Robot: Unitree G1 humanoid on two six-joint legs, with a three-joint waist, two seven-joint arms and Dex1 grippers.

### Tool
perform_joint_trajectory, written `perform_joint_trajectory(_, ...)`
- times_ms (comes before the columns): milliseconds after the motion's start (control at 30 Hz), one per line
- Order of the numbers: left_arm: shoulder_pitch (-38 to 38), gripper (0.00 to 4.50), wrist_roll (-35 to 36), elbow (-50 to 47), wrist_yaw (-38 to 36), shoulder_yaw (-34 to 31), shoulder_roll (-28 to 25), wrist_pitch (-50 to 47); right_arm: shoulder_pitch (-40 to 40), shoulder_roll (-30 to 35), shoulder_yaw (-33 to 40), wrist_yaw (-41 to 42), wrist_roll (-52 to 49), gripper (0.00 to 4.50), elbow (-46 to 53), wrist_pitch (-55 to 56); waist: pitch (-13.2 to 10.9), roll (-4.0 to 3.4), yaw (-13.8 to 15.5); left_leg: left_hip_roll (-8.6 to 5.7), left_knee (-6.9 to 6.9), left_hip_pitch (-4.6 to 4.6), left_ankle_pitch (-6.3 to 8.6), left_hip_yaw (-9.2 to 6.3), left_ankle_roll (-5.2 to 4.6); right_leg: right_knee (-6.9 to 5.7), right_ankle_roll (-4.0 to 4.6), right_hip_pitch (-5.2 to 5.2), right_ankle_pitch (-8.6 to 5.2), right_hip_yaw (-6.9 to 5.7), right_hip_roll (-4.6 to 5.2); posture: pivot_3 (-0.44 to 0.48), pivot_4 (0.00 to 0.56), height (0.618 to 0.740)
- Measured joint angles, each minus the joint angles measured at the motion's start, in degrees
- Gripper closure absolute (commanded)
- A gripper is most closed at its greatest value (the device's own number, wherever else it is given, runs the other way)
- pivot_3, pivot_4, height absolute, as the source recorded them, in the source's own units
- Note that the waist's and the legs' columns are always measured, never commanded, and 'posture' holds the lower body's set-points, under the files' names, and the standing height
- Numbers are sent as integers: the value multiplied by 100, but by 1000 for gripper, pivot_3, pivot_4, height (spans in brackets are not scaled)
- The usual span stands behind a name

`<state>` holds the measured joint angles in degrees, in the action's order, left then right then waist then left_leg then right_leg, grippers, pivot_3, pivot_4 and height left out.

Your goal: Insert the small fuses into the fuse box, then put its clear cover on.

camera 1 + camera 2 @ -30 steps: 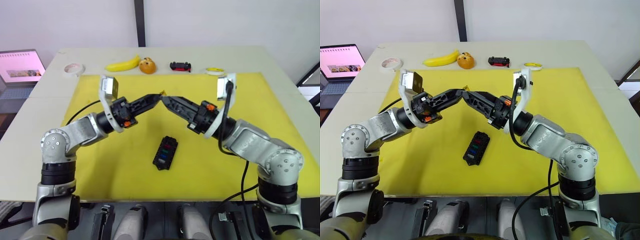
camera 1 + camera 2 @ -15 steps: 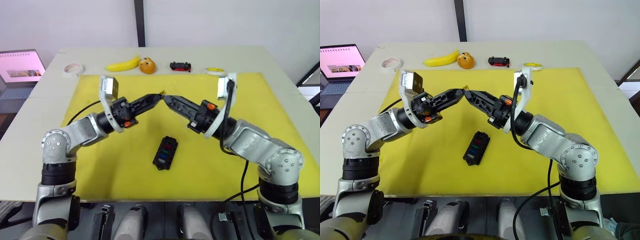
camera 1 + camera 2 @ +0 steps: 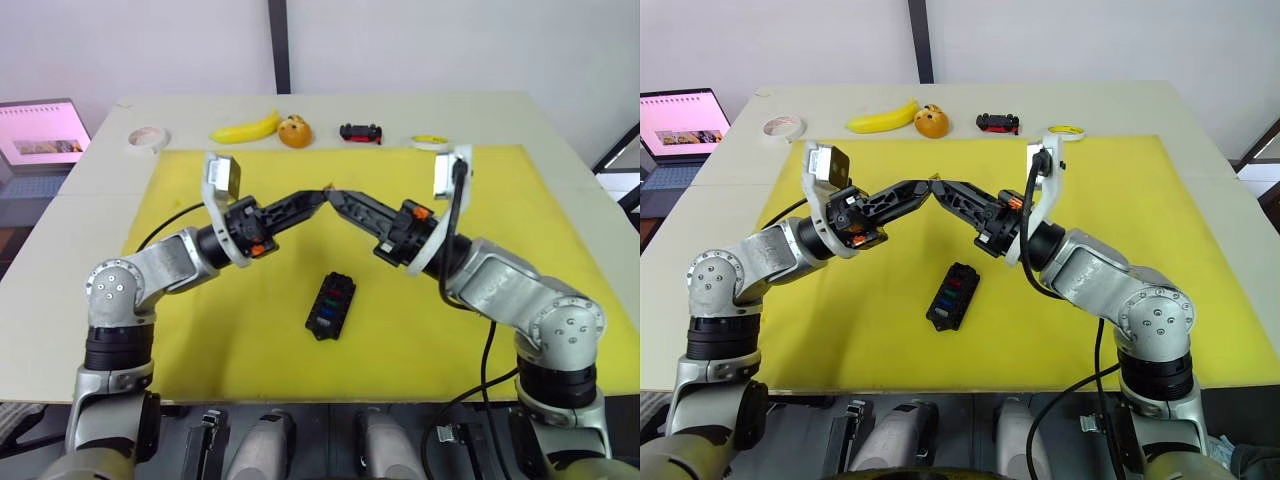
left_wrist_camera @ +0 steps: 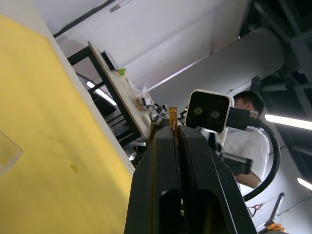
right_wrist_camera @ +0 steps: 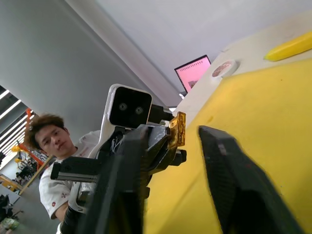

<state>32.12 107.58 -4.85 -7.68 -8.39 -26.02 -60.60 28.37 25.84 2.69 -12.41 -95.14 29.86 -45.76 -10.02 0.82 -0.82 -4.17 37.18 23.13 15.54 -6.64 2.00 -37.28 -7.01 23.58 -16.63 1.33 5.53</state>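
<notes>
A tiny orange plastic blade fuse (image 5: 177,130) is pinched in the left gripper (image 4: 174,127); the right gripper (image 5: 187,131), spread, is held around it, presumably for handover above the black oblong fuse box (image 3: 331,305).

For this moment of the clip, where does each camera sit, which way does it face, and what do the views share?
Left eye, right eye: on the head, facing forward and down at the yellow mat and fuse box; both arms show.
Left wrist: along the left gripper, shut on an orange fuse, facing up.
Right wrist: along the open right gripper, facing the left gripper and a person.
Shared: the orange fuse, in both wrist views.
</notes>
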Motion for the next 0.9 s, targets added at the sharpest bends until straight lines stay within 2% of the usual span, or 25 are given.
perform_joint_trajectory(233, -11, 4500, -2, -5, -33, 3, 4, 13, 6, 18, -10, -10, -24, 4134, -4, 12, 0, -1, 0, 0, 0, 0, 0, 0, 0, -1, 0, 0, 0, 0, 0, 0, 150, 740)
perform_joint_trajectory(267, -12, 4500, -3, -5, -33, 4, 6, 14, 6, 21, -11, -10, -24, 4328, -4, 12, 0, -1, 0, 0, 0, 0, 0, 0, 0, -1, 0, 0, 0, 0, 0, 0, 150, 740)
perform_joint_trajectory(567, -23, 4500, -21, -5, -82, 29, 33, 38, 7, 99, -13, -40, -199, 4328, -4, 53, 0, -1, -1, 0, 2, 0, 0, 1, 0, -3, 0, 0, 0, 0, 0, 0, 150, 740)
perform_joint_trajectory(700, -15, 3102, -179, 10, -142, 82, -33, 4, 8, 204, -15, -68, -361, 4500, -2, 57, 1, -1, -2, 0, 2, 0, 0, 1, 0, -3, 0, 0, 0, 1, -1, 0, 150, 740)
perform_joint_trajectory(900, 259, 88, -1420, 17, -1444, 130, -986, -387, 8, 744, 48, 157, -470, 4500, 67, -28, 1, -2, -20, 1, 2, -2, 0, 6, -2, -12, 0, 1, 0, 3, -8, 0, 150, 740)
